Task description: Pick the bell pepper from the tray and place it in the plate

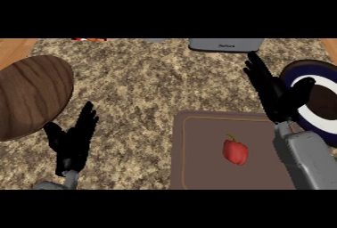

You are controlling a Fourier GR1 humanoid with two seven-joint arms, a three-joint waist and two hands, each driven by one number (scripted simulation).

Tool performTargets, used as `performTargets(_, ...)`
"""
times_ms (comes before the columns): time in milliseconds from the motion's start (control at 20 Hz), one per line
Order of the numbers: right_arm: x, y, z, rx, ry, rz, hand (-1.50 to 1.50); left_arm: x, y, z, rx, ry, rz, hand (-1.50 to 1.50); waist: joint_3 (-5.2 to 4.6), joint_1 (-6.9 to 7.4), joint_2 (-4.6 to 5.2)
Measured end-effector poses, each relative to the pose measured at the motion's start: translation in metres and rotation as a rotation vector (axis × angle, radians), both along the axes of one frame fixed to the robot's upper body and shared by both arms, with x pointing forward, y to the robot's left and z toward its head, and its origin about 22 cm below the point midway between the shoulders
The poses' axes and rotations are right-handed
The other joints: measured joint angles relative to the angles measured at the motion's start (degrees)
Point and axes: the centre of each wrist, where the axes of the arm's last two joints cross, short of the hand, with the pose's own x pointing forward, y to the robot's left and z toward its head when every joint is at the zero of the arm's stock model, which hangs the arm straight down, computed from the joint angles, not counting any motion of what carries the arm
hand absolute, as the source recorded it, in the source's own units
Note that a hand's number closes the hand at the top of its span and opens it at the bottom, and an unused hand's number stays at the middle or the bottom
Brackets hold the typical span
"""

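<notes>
- While the red bell pepper lies on the brown tray, I have not picked it up yet.
- It sits near the middle of the tray, a bit to the left, with its little stem pointing to the far side. Nothing touches it.
- My right hand is up past the far right corner of the tray, between the tray and the plate. Its fingers are straight and spread, and they hold nothing.
- I think this hand is there because it is the one closest to both the pepper and the plate.
- My left hand rests low on the left with its fingers up and open. It holds nothing too, and it is well away from the tray.
- The plate is dark blue with a white ring, at the right edge, just beside the tray. Part of it is cut off by the edge of the view.
- The tray has bare room all around the pepper, so I judge my fingers can come down on it easily.
- A big round wooden board lies far off on the left of the speckled bench.
- A grey box sits at the far edge, out of my way.
</notes>
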Motion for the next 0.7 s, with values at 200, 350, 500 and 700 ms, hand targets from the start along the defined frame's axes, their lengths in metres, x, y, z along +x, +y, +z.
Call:
performTargets(200, 0.000, -0.011, 0.035, -0.109, -0.129, -0.050, 1.50, -0.007, 0.006, -0.012, 0.010, 0.049, 0.000, 0.00, 0.28, -2.03, -0.95)
performTargets(350, -0.003, -0.038, 0.069, -0.327, -0.253, -0.134, 1.50, -0.014, 0.013, -0.020, 0.023, 0.087, -0.019, 0.00, -0.26, -4.05, -1.58)
performTargets(500, -0.010, -0.070, 0.082, -0.499, -0.338, -0.361, -1.50, -0.017, 0.012, -0.023, 0.006, 0.104, -0.049, 0.00, -0.04, -5.83, -1.95)
performTargets(700, -0.045, -0.069, 0.070, -0.507, -0.468, -0.523, -1.50, -0.020, 0.012, -0.024, -0.013, 0.109, -0.085, 0.00, 0.30, -5.76, -1.98)
